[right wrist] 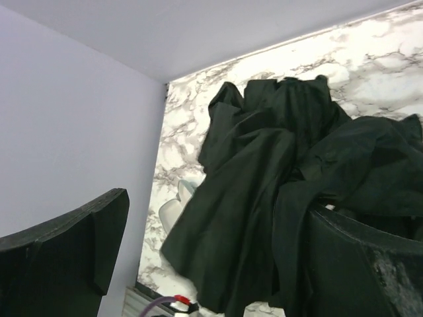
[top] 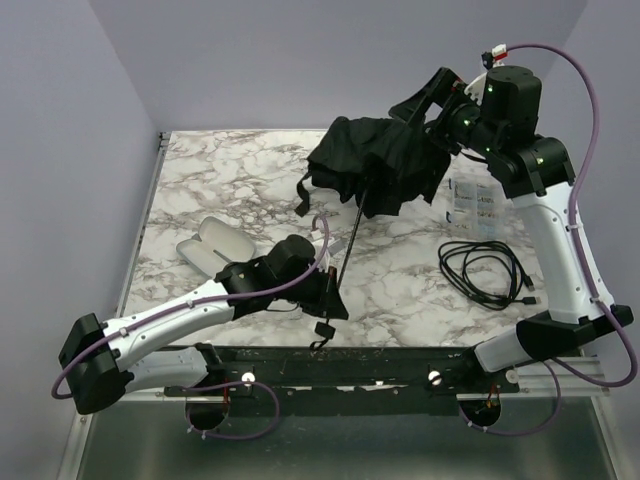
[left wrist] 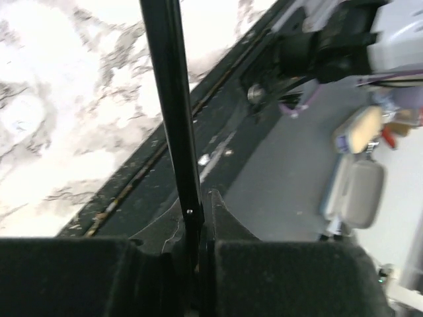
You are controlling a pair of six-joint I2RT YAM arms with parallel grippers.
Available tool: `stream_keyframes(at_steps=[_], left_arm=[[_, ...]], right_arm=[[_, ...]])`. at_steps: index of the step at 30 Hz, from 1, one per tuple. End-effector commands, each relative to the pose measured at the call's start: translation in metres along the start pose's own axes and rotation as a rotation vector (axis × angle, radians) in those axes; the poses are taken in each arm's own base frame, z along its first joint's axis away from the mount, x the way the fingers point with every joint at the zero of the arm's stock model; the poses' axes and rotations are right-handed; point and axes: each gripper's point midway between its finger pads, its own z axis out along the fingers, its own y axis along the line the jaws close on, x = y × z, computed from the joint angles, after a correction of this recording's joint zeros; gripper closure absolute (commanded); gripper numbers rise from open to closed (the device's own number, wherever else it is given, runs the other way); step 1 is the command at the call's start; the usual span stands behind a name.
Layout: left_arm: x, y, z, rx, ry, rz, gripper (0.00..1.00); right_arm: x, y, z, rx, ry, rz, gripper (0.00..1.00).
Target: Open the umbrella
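Observation:
The umbrella's black canopy [top: 380, 165] hangs half-bunched above the back of the table. Its thin dark shaft [top: 350, 235] slants down to my left gripper [top: 333, 288], which is shut on the shaft's lower end. In the left wrist view the shaft [left wrist: 173, 112] runs straight up from between the closed fingers of the left gripper [left wrist: 197, 228]. A small black part [top: 322, 333] hangs below the grip. My right gripper [top: 432, 100] is wide open at the canopy's upper right. In the right wrist view the canopy [right wrist: 264, 191] fills the gap of the right gripper [right wrist: 218, 264] and drapes against the right finger [right wrist: 363, 271].
A pale mint clamshell case [top: 215, 243] lies open at the left, also seen in the right wrist view [right wrist: 173, 208]. A coiled black cable [top: 487, 272] lies at the right, with a clear printed packet [top: 473, 208] behind it. The black front rail [top: 330, 360] runs along the near edge.

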Motion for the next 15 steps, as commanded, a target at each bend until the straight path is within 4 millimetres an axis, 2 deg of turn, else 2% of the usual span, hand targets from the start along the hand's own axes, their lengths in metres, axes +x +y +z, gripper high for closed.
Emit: stream_keyframes(at_steps=[1, 3, 8, 11, 15], left_arm=[[-0.057, -0.076, -0.033, 0.208, -0.136, 0.031, 1.0], [-0.071, -0.093, -0.042, 0.26, -0.161, 0.019, 1.0], [-0.108, -0.134, -0.071, 0.464, -0.224, -0.043, 1.0], [-0.125, -0.146, -0.087, 0.582, -0.252, -0.093, 1.0], [-0.142, -0.149, -0.102, 0.646, -0.282, -0.122, 1.0]], right_arm=[[-0.016, -0.002, -0.022, 0.031, -0.075, -0.013, 0.0], [-0.024, 0.009, -0.039, -0.01, -0.114, -0.006, 0.0], [-0.022, 0.032, -0.075, -0.156, -0.16, 0.049, 0.0], [-0.034, 0.047, -0.107, -0.234, -0.248, 0.05, 0.0], [-0.057, 0.064, -0.147, -0.297, -0.371, 0.039, 0.0]])
